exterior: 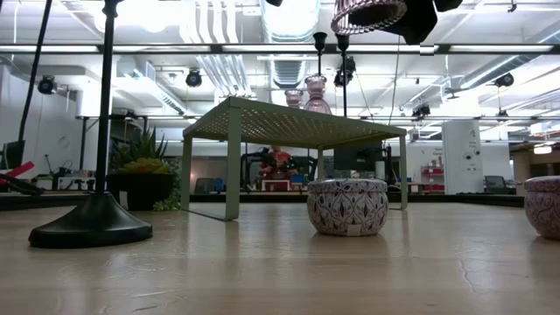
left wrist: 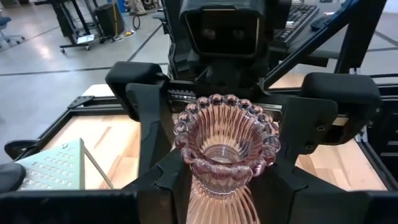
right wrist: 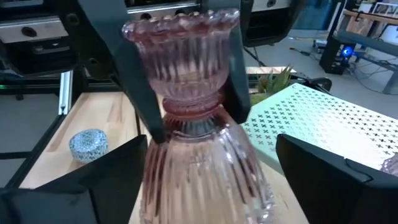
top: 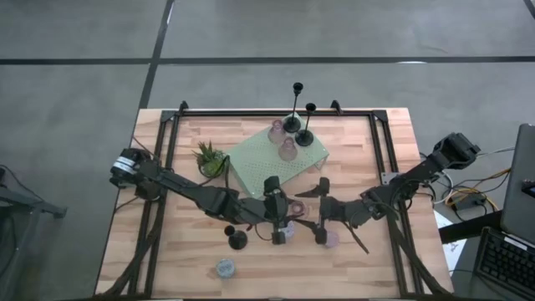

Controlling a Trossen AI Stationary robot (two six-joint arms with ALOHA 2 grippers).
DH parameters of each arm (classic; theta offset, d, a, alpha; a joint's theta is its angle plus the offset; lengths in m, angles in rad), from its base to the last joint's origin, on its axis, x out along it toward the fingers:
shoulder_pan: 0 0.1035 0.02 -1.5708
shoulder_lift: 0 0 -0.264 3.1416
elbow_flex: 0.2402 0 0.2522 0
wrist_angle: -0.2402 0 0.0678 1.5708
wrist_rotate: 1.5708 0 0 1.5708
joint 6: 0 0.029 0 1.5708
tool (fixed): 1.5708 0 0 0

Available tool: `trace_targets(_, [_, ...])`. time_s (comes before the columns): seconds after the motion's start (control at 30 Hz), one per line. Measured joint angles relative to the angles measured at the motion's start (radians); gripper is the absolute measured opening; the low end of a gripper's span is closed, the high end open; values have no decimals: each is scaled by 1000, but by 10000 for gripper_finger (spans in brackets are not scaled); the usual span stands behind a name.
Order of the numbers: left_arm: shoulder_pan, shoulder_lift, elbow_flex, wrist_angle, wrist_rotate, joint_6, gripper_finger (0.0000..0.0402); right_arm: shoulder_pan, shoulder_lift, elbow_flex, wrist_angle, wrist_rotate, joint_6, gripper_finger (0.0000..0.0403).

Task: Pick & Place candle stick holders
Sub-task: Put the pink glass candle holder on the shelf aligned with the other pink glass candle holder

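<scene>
you had the left tool (top: pixel 287 206) near the centre of the high frame, its fingers (left wrist: pixel 155 118) clamped on the waist of a ribbed pink glass candle holder (left wrist: pixel 225 146), lifted off the wooden counter (top: pixel 359 259). your right tool (right wrist: pixel 205 168) faced it from the right, its fingers (right wrist: pixel 323 180) spread wide on either side of the same glass, not touching. two more pink cups (top: pixel 282 140) and two slim black sticks (top: pixel 303 117) stood on the pale green perforated stand (top: pixel 280 163), upper centre.
</scene>
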Motion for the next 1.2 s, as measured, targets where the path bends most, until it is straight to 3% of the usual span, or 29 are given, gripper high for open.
trace_targets(0.4, [1, 0, 0, -3, -3, 3, 136, -2, 0, 0, 3, -2, -5, 252])
trace_targets(1.0, [1, 0, 0, 10, 0, 10, 170, -2, 0, 1, -3, 0, -23, 211])
trace_targets(1.2, [1, 0, -1, 19, 36, 11, 172, -2, 0, 1, 5, 0, -31, 170])
